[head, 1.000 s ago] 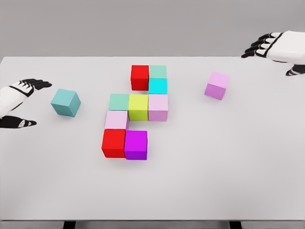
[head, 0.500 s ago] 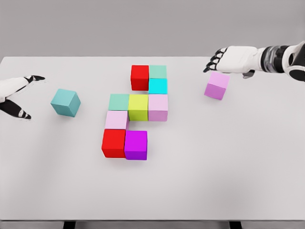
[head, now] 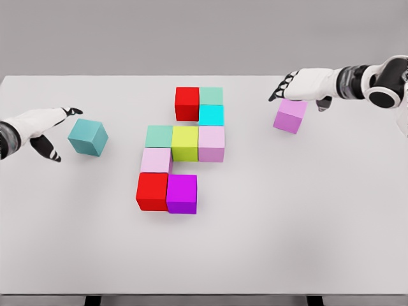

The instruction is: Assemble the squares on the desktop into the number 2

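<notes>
Several coloured cubes sit joined in the table's middle: red (head: pixel 187 103), mint (head: pixel 211 95) and cyan (head: pixel 211 115) on top, then green (head: pixel 159 136), yellow (head: pixel 185 143) and pale pink (head: pixel 211 143), a pink one (head: pixel 155 160), then red (head: pixel 152 190) and magenta (head: pixel 182 193). A loose violet cube (head: pixel 291 115) lies to the right, and my right hand (head: pixel 299 89) hovers just above and behind it, fingers spread. A loose teal cube (head: pixel 88 136) lies to the left. My left hand (head: pixel 54 131) is open just left of it, not touching.
The white table (head: pixel 287 223) stretches wide in front of the cubes, its front edge near the picture's bottom. A grey wall stands behind it.
My right hand has come down and left from the far right corner to just over the violet cube. My left hand has swung right, closer to the teal cube. No cube has moved.
</notes>
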